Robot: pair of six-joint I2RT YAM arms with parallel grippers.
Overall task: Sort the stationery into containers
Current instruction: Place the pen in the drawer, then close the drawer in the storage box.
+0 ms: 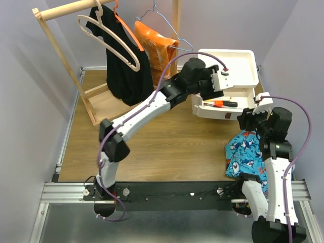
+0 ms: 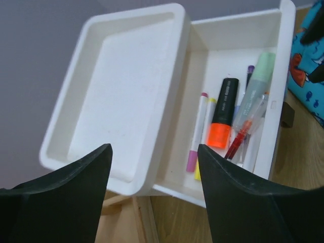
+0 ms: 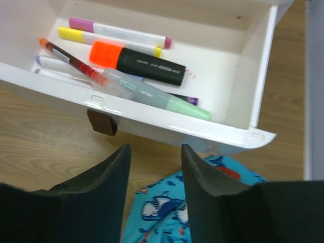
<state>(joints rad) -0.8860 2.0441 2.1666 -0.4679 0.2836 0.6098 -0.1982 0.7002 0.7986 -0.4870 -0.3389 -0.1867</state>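
Stationery lies in the pulled-out top drawer (image 3: 167, 129) of the white drawer unit (image 1: 202, 53), far right of the counter (image 1: 167, 147). Inside are an orange highlighter (image 3: 136, 59), green highlighter (image 3: 152, 96), pink-tipped pen (image 3: 119, 31), yellow-tipped pen (image 3: 106, 41) and red pen (image 3: 71, 58), all flat, some overlapping. Drawer is open so items can go in from above.

Left end effector (image 2: 154, 149) hovers over the tray (image 2: 61, 147) and drawer, fingers apart, nothing btwn them. Right end effector (image 3: 155, 149) sits low in front, fingers apart, empty, over the shark cloth (image 3: 167, 207) and just right of the brown pull tab (image 3: 101, 122); prob. placed to work the drawer. No loose pens visible elsewhere, so sorting looks nearly done.
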